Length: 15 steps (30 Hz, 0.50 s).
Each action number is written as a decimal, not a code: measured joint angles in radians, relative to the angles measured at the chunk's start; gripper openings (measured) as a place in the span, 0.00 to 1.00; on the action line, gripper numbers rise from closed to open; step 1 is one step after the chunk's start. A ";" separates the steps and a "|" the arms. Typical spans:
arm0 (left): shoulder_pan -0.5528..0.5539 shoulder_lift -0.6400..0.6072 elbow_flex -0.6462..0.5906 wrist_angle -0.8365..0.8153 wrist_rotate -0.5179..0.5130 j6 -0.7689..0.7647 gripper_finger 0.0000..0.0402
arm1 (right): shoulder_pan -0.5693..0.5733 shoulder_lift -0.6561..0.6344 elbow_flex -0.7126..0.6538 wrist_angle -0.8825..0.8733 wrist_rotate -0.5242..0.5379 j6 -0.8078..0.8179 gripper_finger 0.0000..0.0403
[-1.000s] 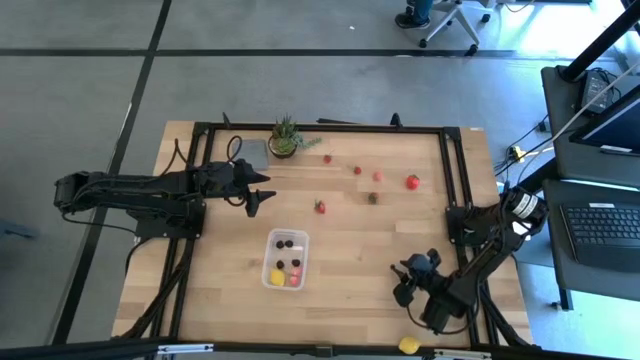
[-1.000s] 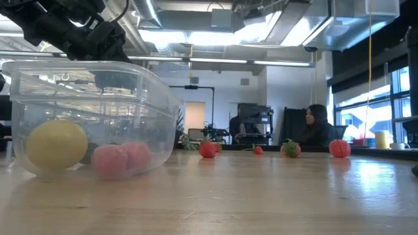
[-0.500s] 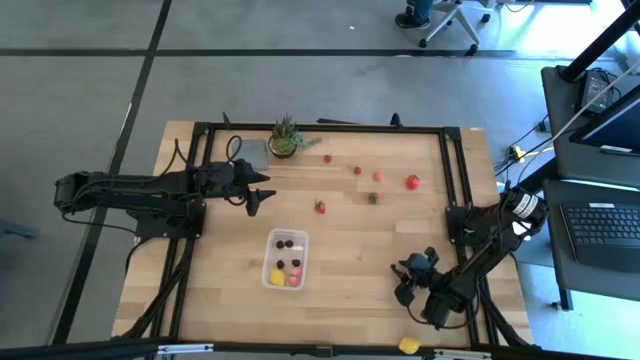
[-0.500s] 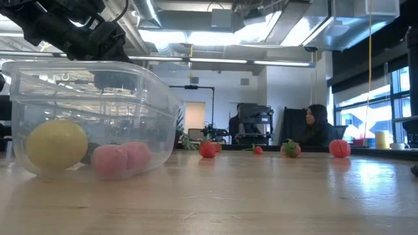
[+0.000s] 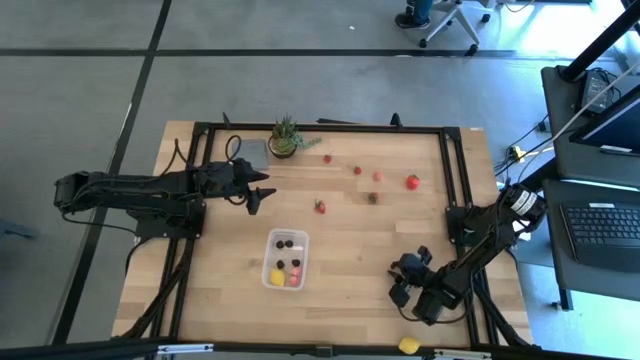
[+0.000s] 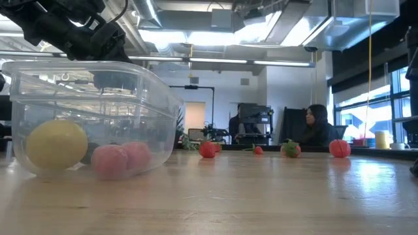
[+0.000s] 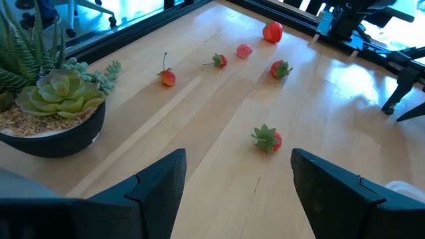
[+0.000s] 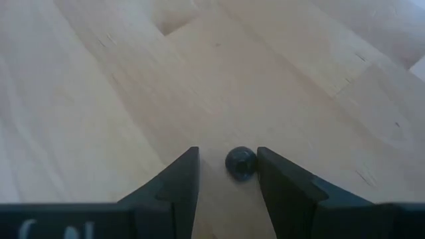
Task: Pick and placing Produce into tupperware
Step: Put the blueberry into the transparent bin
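Note:
The tupperware (image 5: 286, 259), a clear tub, stands on its base on the wooden table, left of the middle; in the low view the tupperware (image 6: 85, 117) holds a yellow piece and red pieces. Several red strawberry pieces of produce (image 5: 320, 207) lie farther back. My right gripper (image 5: 401, 287) is at the near right, open and pointing down at the table. In its wrist view the right gripper (image 8: 228, 156) has a small dark berry (image 8: 240, 162) lying on the wood between its fingertips. My left gripper (image 5: 258, 196) hovers open at the left.
A green potted plant (image 5: 285, 137) and a flat grey square (image 5: 252, 153) sit at the far left. A yellow piece (image 5: 408, 345) lies at the near edge. A strawberry (image 7: 267, 139) lies ahead of my left gripper (image 7: 238, 159). A person sits beyond the table (image 6: 316, 127).
My right gripper has sunk a little toward the table and shifted slightly toward the table's left, its wrist turning somewhat. Its fingers keep the same gap. Nothing on the table has moved.

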 joint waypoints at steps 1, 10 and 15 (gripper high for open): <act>0.000 0.000 0.000 0.000 0.000 0.000 0.65 | 0.000 0.000 0.000 -0.002 -0.001 0.000 0.38; 0.000 0.000 0.000 0.000 0.000 0.000 0.65 | -0.002 0.002 -0.001 -0.023 -0.029 0.005 0.23; 0.000 0.000 0.000 0.000 0.000 0.000 0.65 | -0.002 0.002 -0.002 -0.024 -0.030 0.025 0.11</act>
